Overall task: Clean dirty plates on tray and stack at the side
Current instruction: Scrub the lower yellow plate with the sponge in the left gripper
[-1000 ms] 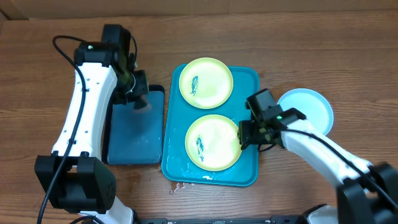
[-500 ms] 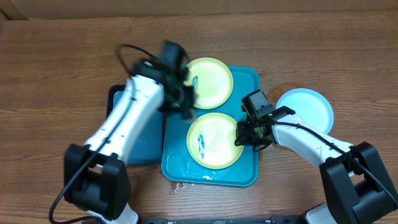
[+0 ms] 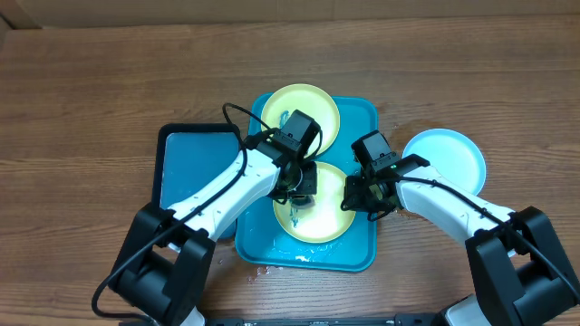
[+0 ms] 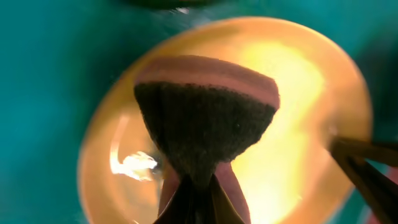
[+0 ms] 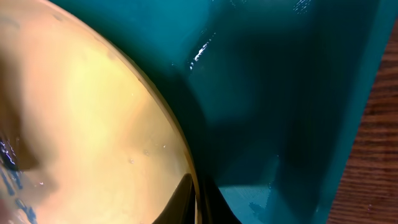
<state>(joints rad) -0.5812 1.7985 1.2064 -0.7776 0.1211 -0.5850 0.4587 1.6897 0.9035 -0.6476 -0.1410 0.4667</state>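
Observation:
Two yellow-green plates lie on the turquoise tray [image 3: 362, 244]. The far plate [image 3: 308, 118] carries a dark teal smear. Over the near plate [image 3: 322, 222] my left gripper [image 3: 299, 186] is shut on a sponge [image 4: 205, 118] with a pink body and a dark scouring face, which is pressed toward the plate's centre [image 4: 298, 149]. My right gripper [image 3: 352, 197] is shut on this plate's right rim; in the right wrist view its fingers [image 5: 186, 199] pinch the thin edge of the plate [image 5: 81, 124]. A light blue plate [image 3: 449, 163] sits on the table to the right of the tray.
A smaller dark-rimmed blue tray [image 3: 195, 181] lies left of the turquoise one. A little water has pooled on the wood by the tray's front left corner [image 3: 258, 270]. Wet patches shine on the tray floor [image 5: 280, 93].
My left arm swung from the small blue tray across to the near plate, carrying the sponge. My right gripper closed on that plate's rim.

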